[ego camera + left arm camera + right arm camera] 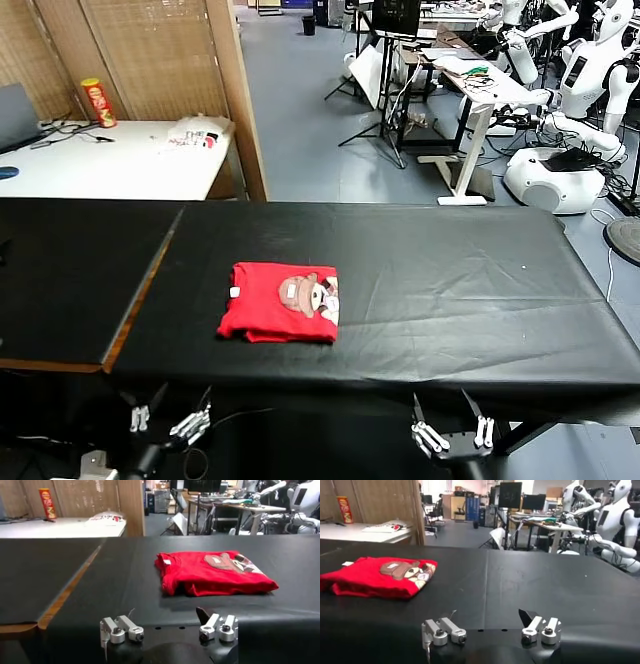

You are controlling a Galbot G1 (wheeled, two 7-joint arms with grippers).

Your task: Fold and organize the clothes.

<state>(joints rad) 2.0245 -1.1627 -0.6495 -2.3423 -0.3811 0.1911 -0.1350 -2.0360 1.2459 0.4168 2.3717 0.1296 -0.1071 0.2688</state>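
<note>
A bright red T-shirt [280,302] lies folded into a compact rectangle on the black-covered table [450,280], left of the table's middle and closer to its near edge than to its far edge, with bare black covering all around it. The folded bundle lies flat, its cartoon print [312,295] in brown and white facing up on the half toward the table's right end, and a small white tag [235,292] showing at the side toward the left end. From the left wrist view the shirt [212,572] shows as several stacked layers with a thick folded edge facing the near side. Neither gripper touches it. The left gripper [170,423] hangs above table height in front of the table's near edge, toward the left end, its fingers spread wide apart and holding nothing. The right gripper [452,436] also sits above table height in front of the near edge, farther toward the right end and well apart from the shirt, its fingers likewise spread and empty. A seam with a brown strip [140,295] runs across the table left of the shirt. Beyond the far edge stands a white table [110,165] with a red and yellow canister [98,102] on it, and white robots [585,80] stand at the far right of the room.
</note>
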